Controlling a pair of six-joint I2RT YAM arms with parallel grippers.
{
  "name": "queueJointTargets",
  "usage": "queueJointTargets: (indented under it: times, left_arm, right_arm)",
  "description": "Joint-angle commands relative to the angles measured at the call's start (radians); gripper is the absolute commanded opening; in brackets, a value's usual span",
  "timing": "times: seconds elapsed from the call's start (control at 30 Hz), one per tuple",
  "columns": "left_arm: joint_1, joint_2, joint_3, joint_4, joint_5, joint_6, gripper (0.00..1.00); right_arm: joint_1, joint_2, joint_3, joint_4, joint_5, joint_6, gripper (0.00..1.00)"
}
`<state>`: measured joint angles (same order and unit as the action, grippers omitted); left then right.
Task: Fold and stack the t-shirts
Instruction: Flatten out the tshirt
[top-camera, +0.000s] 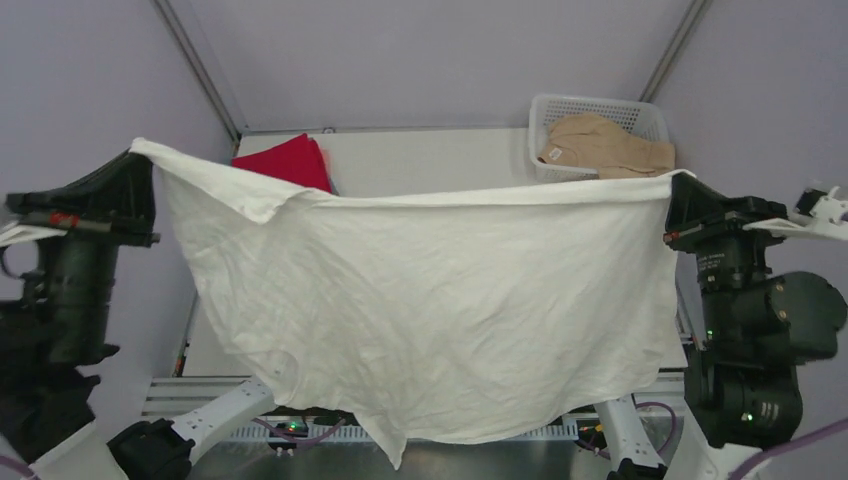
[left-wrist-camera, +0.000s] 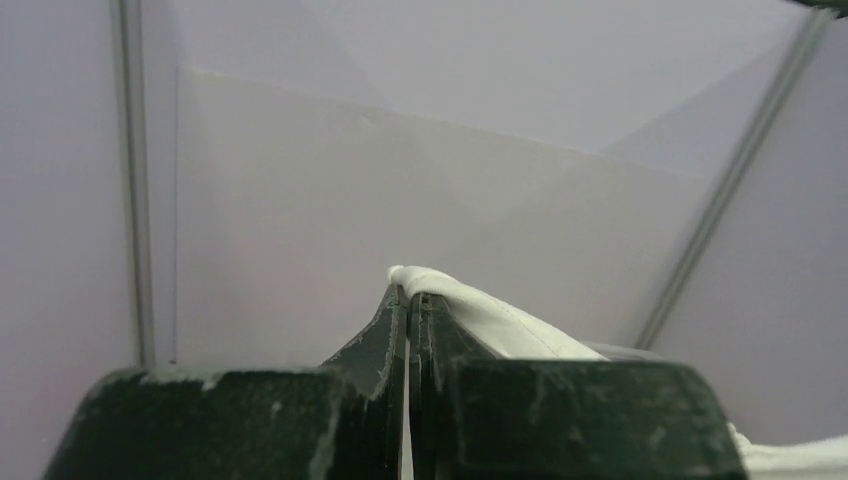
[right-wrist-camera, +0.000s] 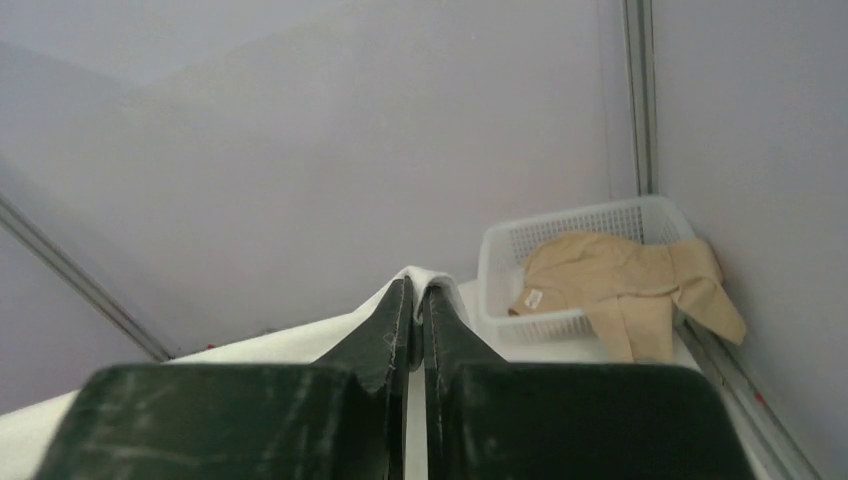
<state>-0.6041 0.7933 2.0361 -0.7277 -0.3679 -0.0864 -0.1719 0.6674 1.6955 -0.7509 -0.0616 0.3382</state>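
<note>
Evidently the left gripper (left-wrist-camera: 408, 296) and right gripper (right-wrist-camera: 415, 291) are clamping corners of the soft white cloth t-shirt (top-camera: 430, 300) — stretching it flat for folding.

Nothing is legible: the neck label (right-wrist-camera: 533, 299) on the tan t-shirt (right-wrist-camera: 620, 275) shows too small.

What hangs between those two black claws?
A white t-shirt, spread like a curtain from the left gripper to the right gripper, each pinching a top corner; the top view shows it.
</note>
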Motion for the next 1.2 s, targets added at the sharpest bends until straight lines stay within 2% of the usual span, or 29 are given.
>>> queueJointTargets:
  times: [0.0, 0.07, 0.23, 0.33, 0.43, 0.57, 0.73, 0.87, 1.17]
  left_arm:
    - [0.005, 0.138, -0.243, 0.234, -0.351, 0.080, 0.00]
    - [0.026, 0.184, -0.358, 0.295, -0.405, 0.078, 0.00]
    - [0.145, 0.292, -0.638, 0.394, -0.345, -0.073, 0.00]
    - [0.213, 0.362, -0.782, 0.511, -0.279, -0.141, 0.00]
    - [0.269, 0.488, -0.816, 0.547, -0.196, -0.204, 0.00]
    - [0.333, 0.719, -0.715, 0.519, -0.111, -0.243, 0.00]
    - [0.360, 1.008, -0.479, 0.410, -0.040, -0.245, 0.00]
    - [0.361, 1.137, -0.336, 0.370, -0.036, -0.225, 0.00]
    - [0.375, 1.345, -0.075, 0.314, 0.019, -0.210, 0.00]
  right_arm:
    - [-0.006, 0.036, -0.269, 0.098, 0.029, 0.063, 0.05]
    - [-0.006, 0.046, -0.394, 0.164, 0.039, 0.084, 0.05]
    - [-0.005, 0.159, -0.706, 0.329, 0.042, 0.132, 0.06]
    - [-0.005, 0.286, -0.806, 0.498, -0.035, 0.151, 0.05]
    - [-0.005, 0.419, -0.838, 0.562, -0.064, 0.155, 0.05]
    - [-0.004, 0.614, -0.831, 0.654, -0.068, 0.168, 0.05]
    - [-0.004, 0.834, -0.732, 0.704, -0.079, 0.195, 0.06]
    - [0.002, 0.959, -0.619, 0.698, -0.057, 0.199, 0.08]
    - [0.010, 1.155, -0.396, 0.631, 0.108, 0.224, 0.11]
